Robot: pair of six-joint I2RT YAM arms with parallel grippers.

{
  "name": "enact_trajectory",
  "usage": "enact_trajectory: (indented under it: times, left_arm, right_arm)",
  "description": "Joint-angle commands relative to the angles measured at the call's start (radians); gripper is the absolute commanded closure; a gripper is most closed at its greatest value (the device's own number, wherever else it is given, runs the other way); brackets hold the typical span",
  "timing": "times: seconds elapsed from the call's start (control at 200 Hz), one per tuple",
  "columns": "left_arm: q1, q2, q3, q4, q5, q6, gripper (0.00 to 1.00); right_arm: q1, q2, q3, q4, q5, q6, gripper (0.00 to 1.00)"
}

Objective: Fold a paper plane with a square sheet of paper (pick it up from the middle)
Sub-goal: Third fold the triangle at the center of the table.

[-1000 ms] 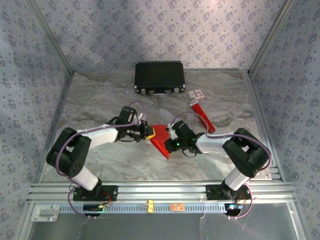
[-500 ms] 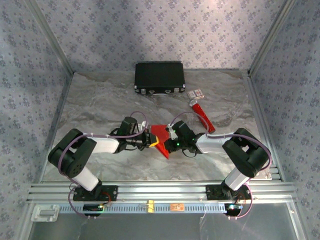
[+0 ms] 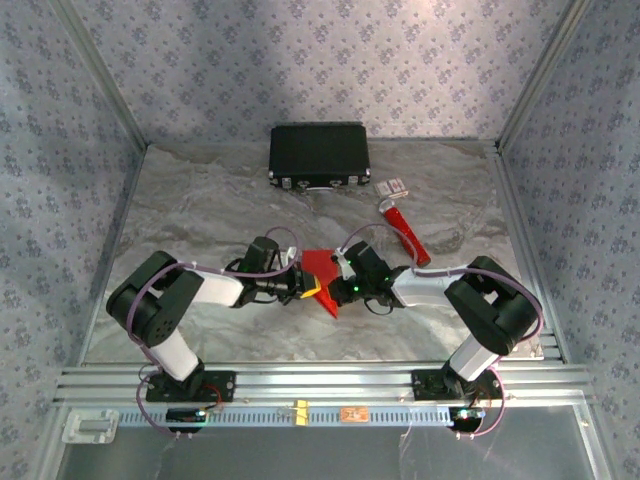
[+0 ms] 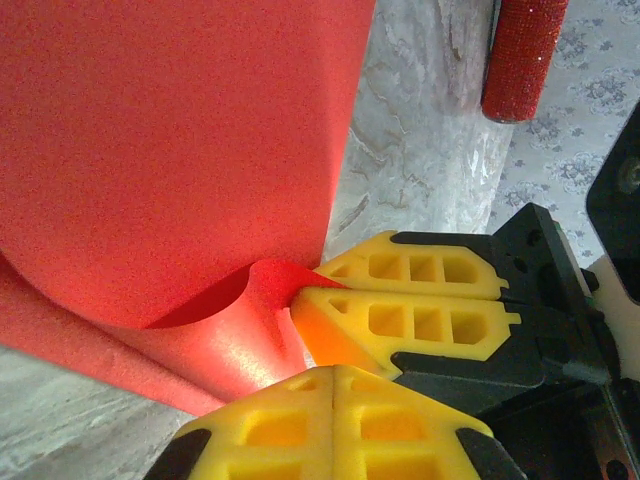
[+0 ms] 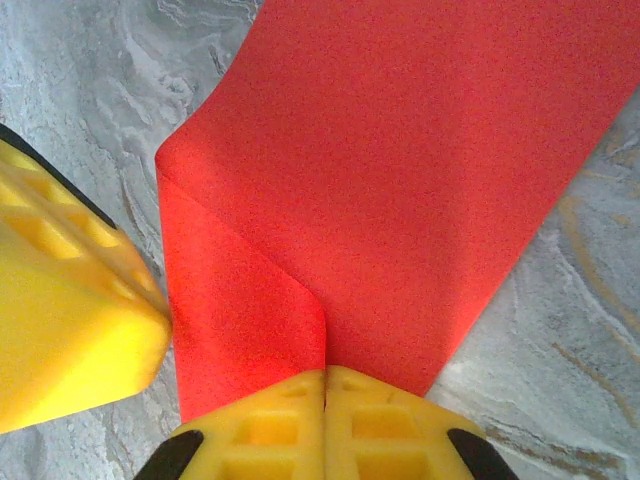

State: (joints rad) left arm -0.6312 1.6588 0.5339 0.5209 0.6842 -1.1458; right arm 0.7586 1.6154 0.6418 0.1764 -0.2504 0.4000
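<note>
Left tool (image 3: 306,287) and right tool (image 3: 336,279) meet nose to nose at the middle of the tabletop (image 3: 200,210), both on the sheet of paper (image 3: 320,266). From above, the sheet is a creased red wedge: its long axis runs far to near, leaning a little toward the right arm's side, wide end far and point toward the arm bases. The left wrist view adds relief — a flap (image 4: 215,325) curls up off the sheet (image 4: 170,150) and its corner runs in between the right tool's fingers (image 4: 410,320), which are pressed together on it. The left tool's own fingers (image 4: 300,425) are pressed together too, tips at the flap; whether paper is caught there I cannot tell. The right wrist view gives the flat crease, running straight into the seam of that tool (image 5: 325,378), with a left-tool finger (image 5: 60,330) just beside the folded edge. A red tube (image 3: 405,230) lies well apart on the right, a black case (image 3: 319,155) at the far edge.
</note>
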Motion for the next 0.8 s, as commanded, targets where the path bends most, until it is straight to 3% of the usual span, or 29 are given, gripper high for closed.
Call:
enact_trajectory:
  times: [0.0, 0.795]
  left_arm:
    - [-0.008, 0.020, 0.030, -0.009, 0.005, 0.015, 1.00]
    - [-0.012, 0.025, 0.066, -0.072, -0.012, 0.047, 1.00]
  right_arm:
    - [-0.003, 0.004, -0.027, -0.046, 0.018, 0.002, 0.93]
    - [0.000, -0.006, -0.049, -0.031, 0.026, 0.010, 0.93]
